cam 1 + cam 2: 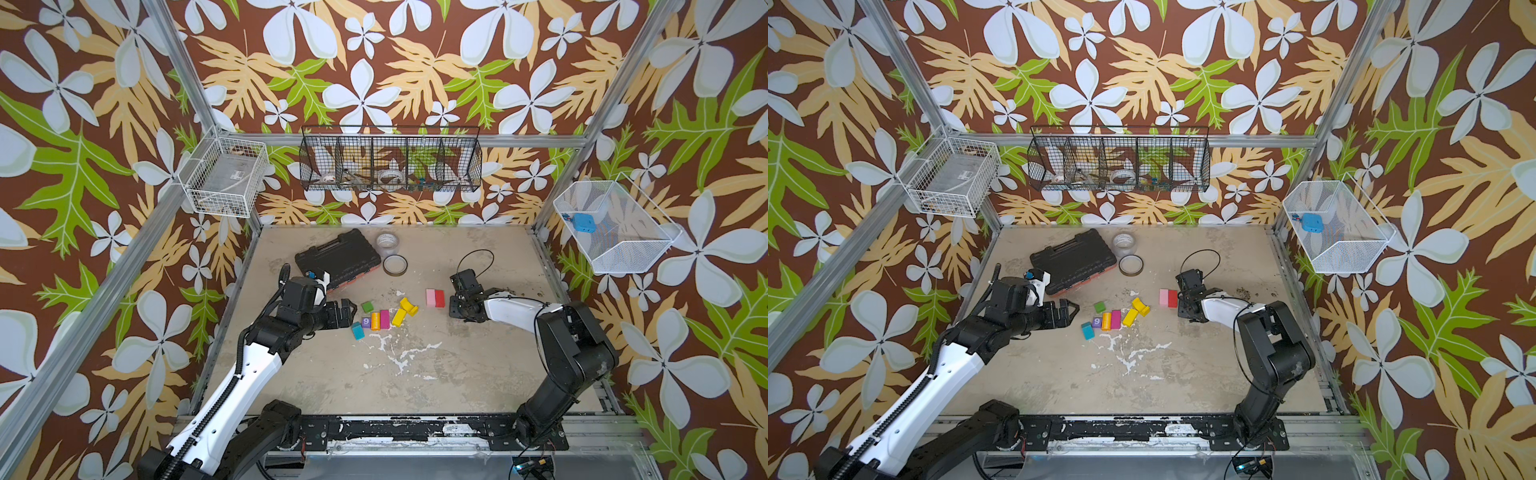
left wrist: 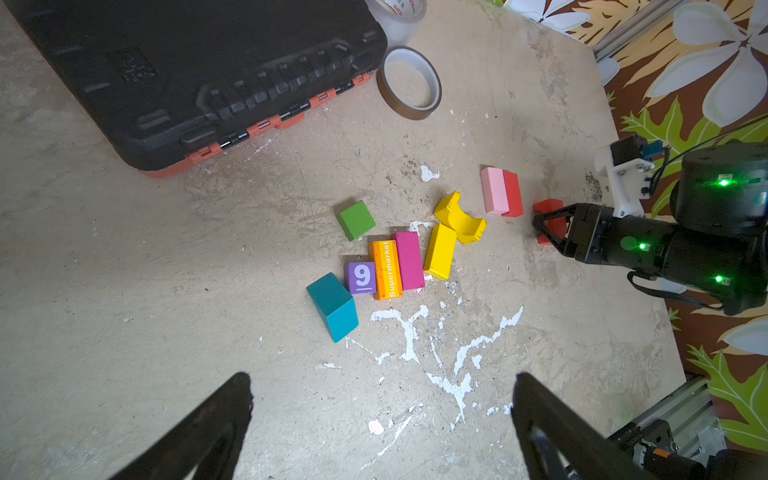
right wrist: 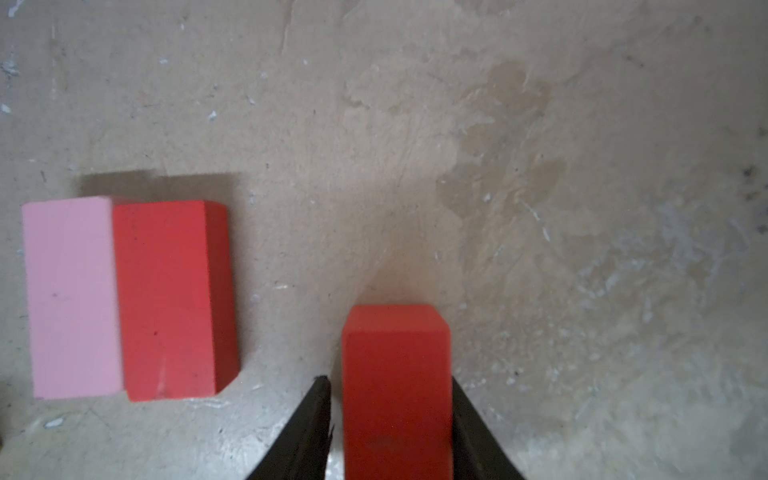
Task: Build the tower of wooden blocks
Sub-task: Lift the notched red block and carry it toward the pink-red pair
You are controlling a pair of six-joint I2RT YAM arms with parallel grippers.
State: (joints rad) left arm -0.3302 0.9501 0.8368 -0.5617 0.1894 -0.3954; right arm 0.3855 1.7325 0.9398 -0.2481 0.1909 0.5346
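No tower shows; the wood blocks lie flat on the table. A teal block (image 2: 332, 305), purple "9" cube (image 2: 361, 277), orange brick (image 2: 386, 270), magenta brick (image 2: 409, 259), yellow brick (image 2: 440, 251), yellow arch (image 2: 459, 218) and green cube (image 2: 355, 219) cluster mid-table. Right of them, a pink brick (image 3: 70, 297) touches a red brick (image 3: 166, 299). My right gripper (image 3: 388, 379) is closing on another red block (image 3: 397, 340) beside that pair; the block is hidden under the gripper (image 1: 454, 305) in both top views. My left gripper (image 2: 382, 377) stands open and empty, left of the cluster (image 1: 349, 312).
A black tool case (image 1: 336, 255) lies behind the left gripper, with a clear tape roll (image 1: 387, 241) and a brown tape ring (image 1: 395, 265) beside it. Wire baskets (image 1: 390, 164) hang on the back and side walls. White paint marks (image 1: 399, 353) streak the table in front of the blocks.
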